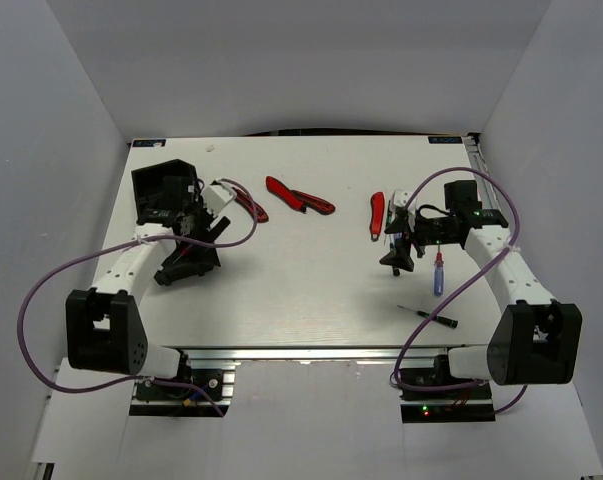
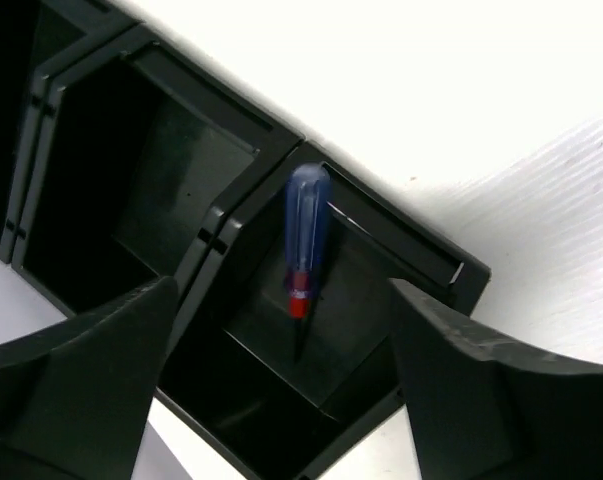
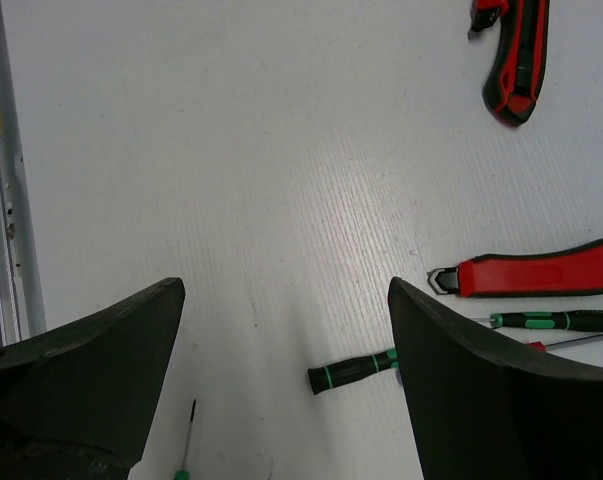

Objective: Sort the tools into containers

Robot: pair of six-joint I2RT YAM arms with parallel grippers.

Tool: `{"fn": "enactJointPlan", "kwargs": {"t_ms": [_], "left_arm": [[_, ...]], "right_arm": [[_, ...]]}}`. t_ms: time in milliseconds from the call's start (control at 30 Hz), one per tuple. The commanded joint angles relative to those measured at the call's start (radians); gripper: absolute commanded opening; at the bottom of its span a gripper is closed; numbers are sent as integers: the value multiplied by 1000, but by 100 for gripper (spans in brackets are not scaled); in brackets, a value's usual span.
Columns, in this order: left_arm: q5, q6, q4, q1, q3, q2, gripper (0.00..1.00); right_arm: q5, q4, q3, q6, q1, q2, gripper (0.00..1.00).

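The left hand (image 2: 283,288) hangs over a black plastic rectangular bin (image 2: 366,265), fingers spread wide and holding nothing. A blue-handled screwdriver (image 2: 306,215) lies inside the bin. The right hand (image 3: 286,285) hovers above the white worktop (image 3: 231,150), equally wide and empty, with a red knife (image 3: 541,272) near one finger.

Right wrist view: the knife (image 3: 541,275) is cut off at 3 o'clock and the red-black tool (image 3: 511,60) at 1 o'clock. The right hand (image 3: 286,290) hides the shaft of the green screwdriver (image 3: 351,372). Left wrist view: the tip of the blue screwdriver (image 2: 306,230) is lost in the shadow of the bin (image 2: 421,245).
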Motion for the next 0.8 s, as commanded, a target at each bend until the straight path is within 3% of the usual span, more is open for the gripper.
{"fn": "enactJointPlan", "kwargs": {"t_ms": [0,167,267,333,400,467,500,600,767], "left_arm": [[30,-73,15,4,43,-77,98],[83,-161,3,4,72,-110,98],[160,-297,4,4,104,-130,98],[233,-372,18,4,137,-135,98],[248,-573,61,4,152,-134,98],[255,-655,90,6,152,-129,98],[254,-776,117,6,151,-127,98],[275,-909,188,4,135,-117,98],[320,-1017,297,4,106,-112,98]], "right_arm": [[24,-7,11,21,2,8,89],[84,22,1,102,0,7,89],[205,131,-28,229,0,-5,89],[375,209,-54,416,0,-21,87],[570,277,-80,552,0,-27,80],[738,318,-95,645,-1,-25,74],[865,315,-94,671,-1,-21,66],[1040,272,-83,775,-15,7,54],[1093,257,-108,832,-31,1,54]]}}
